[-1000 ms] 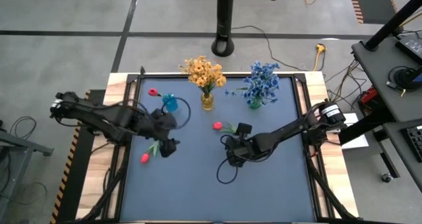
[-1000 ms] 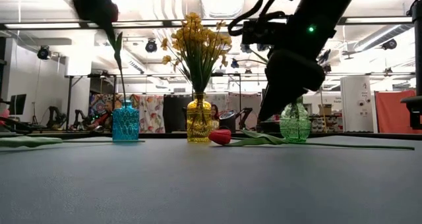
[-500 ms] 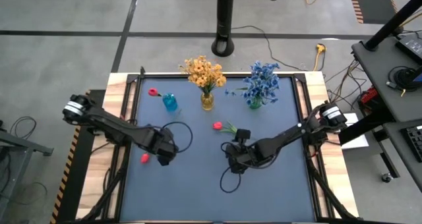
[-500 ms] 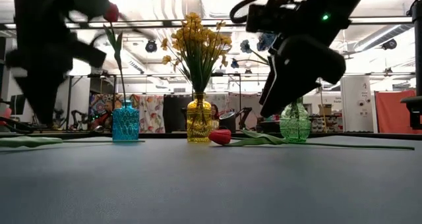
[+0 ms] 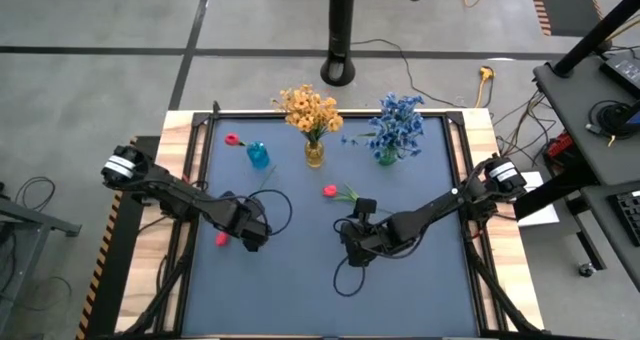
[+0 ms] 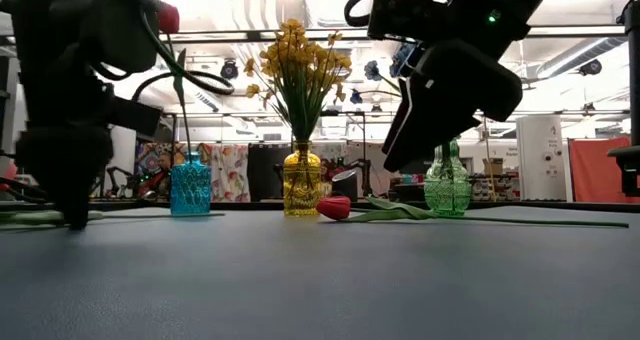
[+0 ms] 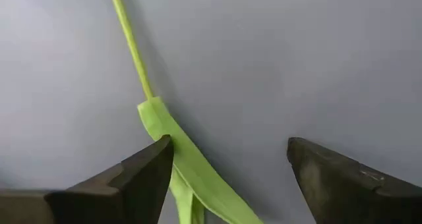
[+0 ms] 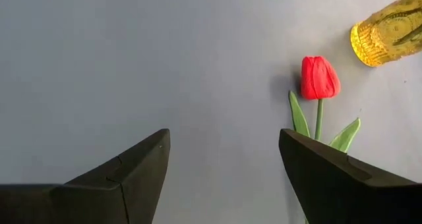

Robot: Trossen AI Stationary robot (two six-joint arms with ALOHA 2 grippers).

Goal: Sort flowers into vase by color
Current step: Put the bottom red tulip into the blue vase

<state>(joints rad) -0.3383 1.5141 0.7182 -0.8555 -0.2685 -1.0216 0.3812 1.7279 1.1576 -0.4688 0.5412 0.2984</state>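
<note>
Pick-up step under way on the red tulips. Left end effector (image 5: 250, 239) low over the dark bench (image 5: 300, 290), fingers spread either side of a green stem and leaf (image 7: 173, 159); the bud of that red tulip (image 5: 221, 239) lies just beyond it, toward the bench's left edge. Nothing pinched yet, by my reading; next it needs to settle lower, centre the stem between the fingers and press shut before lifting toward the blue vase (image 5: 259, 157), which already carries one red bud. Right end effector (image 5: 354, 242) hovers mid-bench, also spread and empty, with a second red tulip (image 8: 319, 78) lying flat ahead of it, near the yellow vase (image 5: 314, 153). Yellow sprigs stand in that vase, blue ones in the green vase (image 5: 386, 156). Bench top is a plain matte mat with a pale wooden border. Beyond it is an open workshop with ceiling lights and cluttered stands.
</note>
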